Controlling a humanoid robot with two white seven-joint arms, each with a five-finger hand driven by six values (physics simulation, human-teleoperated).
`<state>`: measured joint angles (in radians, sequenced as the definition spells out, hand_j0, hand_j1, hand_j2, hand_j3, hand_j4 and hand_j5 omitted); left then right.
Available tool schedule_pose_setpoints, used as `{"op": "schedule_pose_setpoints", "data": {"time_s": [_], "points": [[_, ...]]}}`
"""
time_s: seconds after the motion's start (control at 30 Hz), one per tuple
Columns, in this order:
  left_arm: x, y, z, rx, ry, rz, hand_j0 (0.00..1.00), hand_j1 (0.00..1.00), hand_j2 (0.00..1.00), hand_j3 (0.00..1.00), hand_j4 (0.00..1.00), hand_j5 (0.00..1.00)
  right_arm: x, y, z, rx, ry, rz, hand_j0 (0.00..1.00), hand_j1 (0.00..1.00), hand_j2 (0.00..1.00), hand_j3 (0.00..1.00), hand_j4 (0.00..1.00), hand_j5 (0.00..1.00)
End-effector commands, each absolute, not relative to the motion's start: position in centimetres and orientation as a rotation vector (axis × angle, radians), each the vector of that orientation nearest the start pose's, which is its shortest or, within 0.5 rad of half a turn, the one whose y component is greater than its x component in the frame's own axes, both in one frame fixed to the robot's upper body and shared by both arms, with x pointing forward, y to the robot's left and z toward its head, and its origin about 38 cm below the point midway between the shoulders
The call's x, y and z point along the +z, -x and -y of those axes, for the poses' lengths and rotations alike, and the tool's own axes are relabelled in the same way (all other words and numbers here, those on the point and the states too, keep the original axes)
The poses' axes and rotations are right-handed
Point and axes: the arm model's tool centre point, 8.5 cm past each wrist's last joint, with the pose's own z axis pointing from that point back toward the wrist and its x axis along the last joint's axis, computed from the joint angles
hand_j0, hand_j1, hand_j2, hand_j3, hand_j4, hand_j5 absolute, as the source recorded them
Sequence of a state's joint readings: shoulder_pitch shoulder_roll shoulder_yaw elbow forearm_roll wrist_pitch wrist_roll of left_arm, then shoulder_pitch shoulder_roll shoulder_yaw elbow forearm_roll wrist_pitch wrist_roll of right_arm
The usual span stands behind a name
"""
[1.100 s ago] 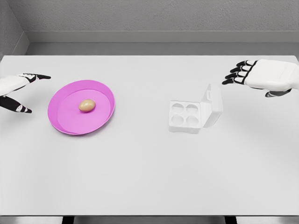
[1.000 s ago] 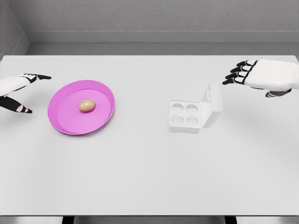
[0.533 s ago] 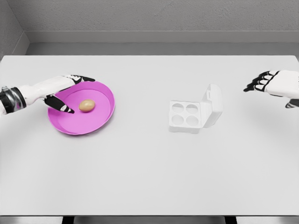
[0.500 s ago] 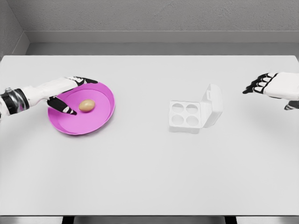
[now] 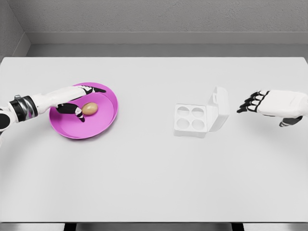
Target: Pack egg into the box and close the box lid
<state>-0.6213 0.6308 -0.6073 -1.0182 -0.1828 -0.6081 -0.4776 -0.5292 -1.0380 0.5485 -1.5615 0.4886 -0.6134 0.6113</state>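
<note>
Left robot hand (image 5: 77,102) is open around the egg (image 5: 89,109), fingers straddling it on the pink plate (image 5: 103,122) (not gripping yet). Egg's long axis runs roughly left-right; right robot hand (image 5: 262,102) hangs open beyond the box (image 5: 199,115).

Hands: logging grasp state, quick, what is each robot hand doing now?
Left robot hand: open around egg, not gripping.
Right robot hand: open, empty.
</note>
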Motion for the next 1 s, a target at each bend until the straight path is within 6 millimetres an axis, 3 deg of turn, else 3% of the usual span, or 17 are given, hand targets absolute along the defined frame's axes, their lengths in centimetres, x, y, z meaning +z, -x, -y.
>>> {"op": "schedule_pose_setpoints", "data": {"time_s": [0.0,0.17,0.3,0.43,0.47,0.73,0.97], "points": [[12.8,-46.6,-32.8,-1.618,-0.173,1.423,0.99,0.99,0.99,0.99,0.99,0.99,22.4,-39.2,36.1,2.303,0.516,1.075,1.00,1.00,1.00,1.00,1.00,1.00],[13.5,-46.7,-33.3,-1.615,-0.187,1.435,0.99,0.99,0.99,0.99,0.99,0.99,22.9,-39.2,36.4,2.302,0.533,1.069,1.00,1.00,1.00,1.00,1.00,1.00],[14.4,-46.4,-34.7,-1.586,-0.197,1.447,0.99,0.99,0.99,0.99,0.99,0.99,23.0,-39.2,36.8,2.300,0.541,1.057,1.00,1.00,1.00,1.00,1.00,1.00],[14.4,-46.4,-34.7,-1.586,-0.195,1.448,0.99,0.99,0.99,0.99,0.99,0.99,23.1,-39.2,36.8,2.300,0.542,1.058,1.00,1.00,1.00,1.00,1.00,1.00],[14.4,-46.4,-34.7,-1.587,-0.195,1.444,0.93,0.93,0.93,0.93,0.93,0.93,23.0,-39.2,36.8,2.300,0.541,1.057,1.00,1.00,1.00,1.00,1.00,1.00],[13.2,-46.0,-33.8,-1.615,-0.160,1.420,0.81,0.81,0.81,0.81,0.81,0.81,23.1,-39.2,36.9,2.299,0.542,1.057,1.00,1.00,1.00,1.00,1.00,1.00],[13.1,-46.0,-33.5,-1.619,-0.153,1.420,0.80,0.80,0.80,0.80,0.80,0.80,23.1,-39.2,36.9,2.299,0.543,1.055,1.00,1.00,1.00,1.00,1.00,1.00]]}}
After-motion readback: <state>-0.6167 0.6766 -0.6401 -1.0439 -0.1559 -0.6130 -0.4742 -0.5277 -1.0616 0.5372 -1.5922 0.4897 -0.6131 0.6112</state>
